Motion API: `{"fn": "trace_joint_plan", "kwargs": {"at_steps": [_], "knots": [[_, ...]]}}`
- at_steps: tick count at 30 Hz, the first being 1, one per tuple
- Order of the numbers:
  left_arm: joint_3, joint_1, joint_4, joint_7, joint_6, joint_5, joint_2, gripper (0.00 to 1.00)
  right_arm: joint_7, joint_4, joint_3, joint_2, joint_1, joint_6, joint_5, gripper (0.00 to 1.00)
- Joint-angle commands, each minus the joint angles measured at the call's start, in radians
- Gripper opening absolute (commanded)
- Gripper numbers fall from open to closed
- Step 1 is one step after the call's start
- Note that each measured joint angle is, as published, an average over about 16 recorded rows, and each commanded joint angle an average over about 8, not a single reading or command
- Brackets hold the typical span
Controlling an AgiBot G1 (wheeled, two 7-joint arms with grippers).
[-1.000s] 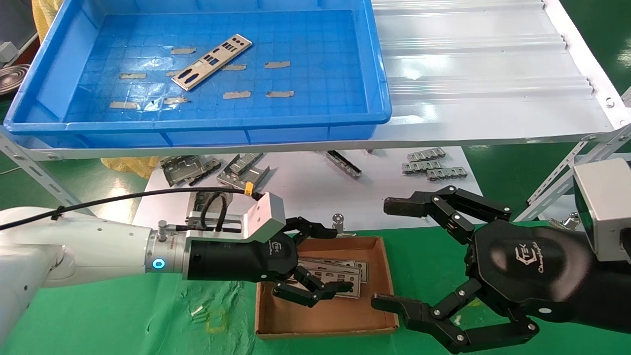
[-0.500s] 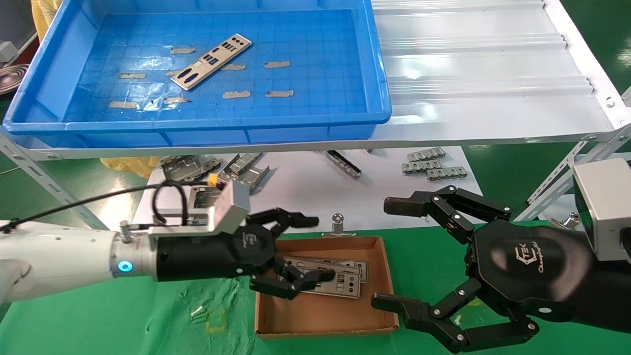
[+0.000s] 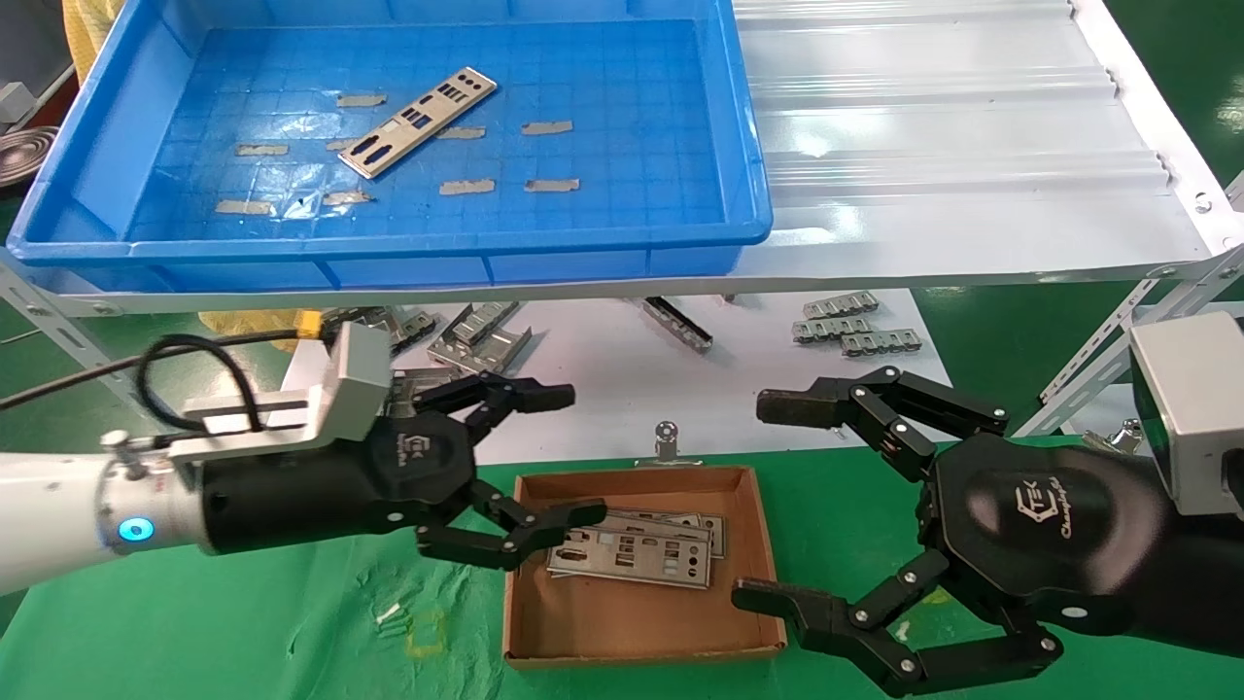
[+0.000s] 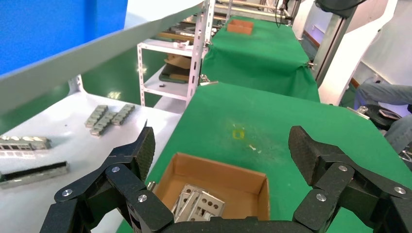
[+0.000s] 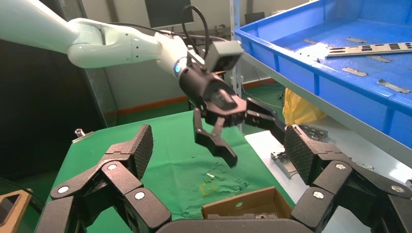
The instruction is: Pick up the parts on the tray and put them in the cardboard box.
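Observation:
One silver plate (image 3: 418, 121) lies diagonally on the floor of the blue tray (image 3: 389, 255), also seen in the right wrist view (image 5: 371, 48). The brown cardboard box (image 3: 641, 622) on the green cloth holds several stacked plates (image 3: 637, 552), also seen in the left wrist view (image 4: 199, 206). My left gripper (image 3: 554, 457) is open and empty, above the box's left edge and apart from the plates. My right gripper (image 3: 768, 501) is open and empty, parked to the right of the box.
Grey tape strips (image 3: 466, 186) dot the tray floor. Bent grey brackets (image 3: 481, 335) and small metal pieces (image 3: 855, 331) lie on the white sheet below the white corrugated shelf (image 3: 952, 146). A metal clip (image 3: 666, 439) stands behind the box.
My left gripper has pulled back to the left and risen out of the box, empty and open. The top plate now lies uncovered on the stack. The right arm has not moved.

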Motion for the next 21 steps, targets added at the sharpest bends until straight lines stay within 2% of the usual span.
{"fn": "trace_joint_plan", "kwargs": {"at_steps": [1, 21], "knots": [[-0.014, 0.016, -0.039, -0.018, -0.001, -0.012, -0.022, 1.00, 0.000, 0.000, 0.000, 0.000, 0.000, 0.000, 0.000, 1.00], [-0.152, 0.170, -0.427, -0.193, -0.010, -0.132, -0.244, 1.00, 0.000, 0.000, 0.000, 0.000, 0.000, 0.000, 0.000, 1.00]]}}
